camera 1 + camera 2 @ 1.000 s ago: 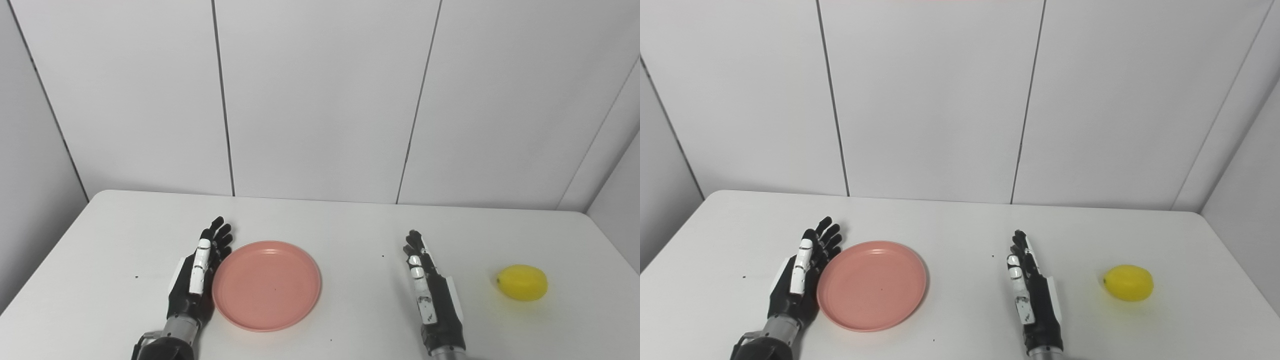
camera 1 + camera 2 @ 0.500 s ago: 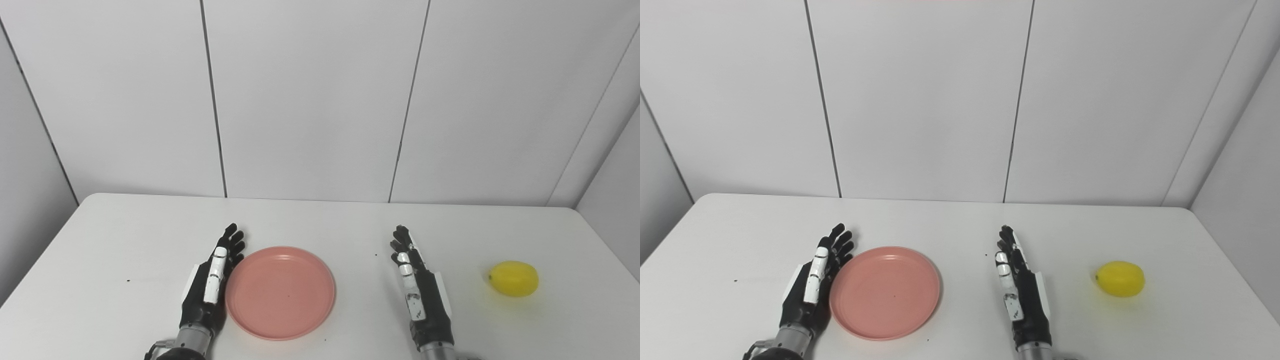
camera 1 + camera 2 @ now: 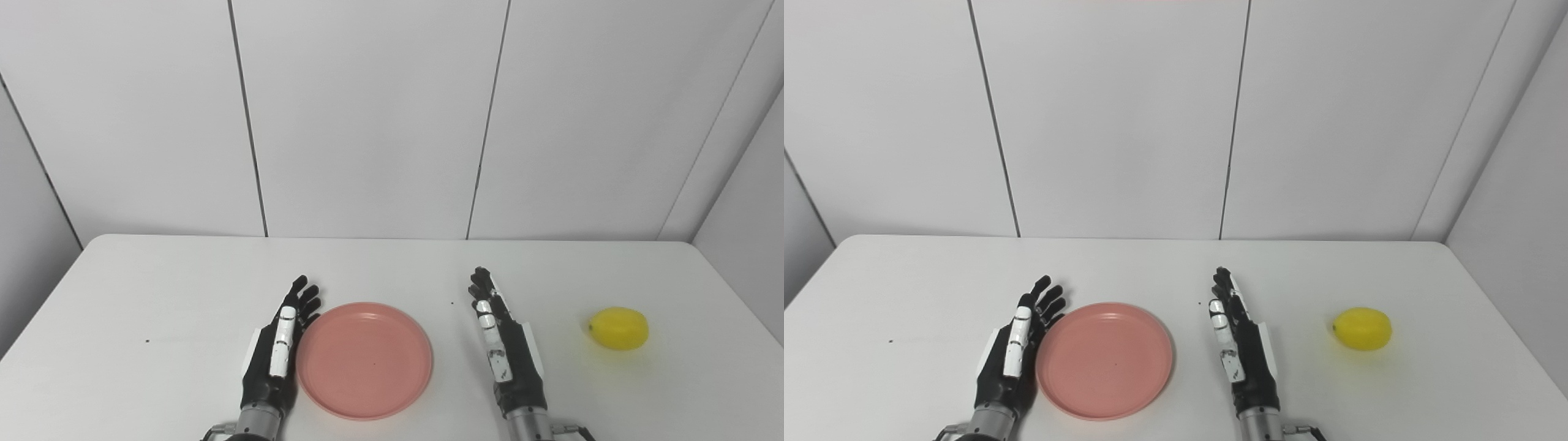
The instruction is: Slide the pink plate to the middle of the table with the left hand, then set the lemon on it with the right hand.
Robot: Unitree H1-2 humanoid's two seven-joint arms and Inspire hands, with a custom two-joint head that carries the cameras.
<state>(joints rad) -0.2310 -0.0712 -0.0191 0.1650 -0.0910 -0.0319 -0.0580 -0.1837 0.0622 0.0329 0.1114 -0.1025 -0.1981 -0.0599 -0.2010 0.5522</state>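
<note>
The pink plate (image 3: 364, 360) lies empty on the white table (image 3: 153, 288), near the front edge and about mid-width. My left hand (image 3: 278, 349) is open, fingers straight and pointing away, set on edge against the plate's left rim. My right hand (image 3: 505, 349) is open too, fingers straight, standing on edge a little right of the plate and not touching it. The yellow lemon (image 3: 618, 329) lies on the table to the right, well apart from the right hand; it also shows in the right eye view (image 3: 1362, 329).
White wall panels (image 3: 367, 122) close off the table's far edge, and a side wall (image 3: 753, 202) stands at its right end. A few small dark specks (image 3: 147, 340) mark the tabletop.
My left hand has pushed the plate to the right across the table. The right hand and the lemon hold their places on the table. The camera has also shifted.
</note>
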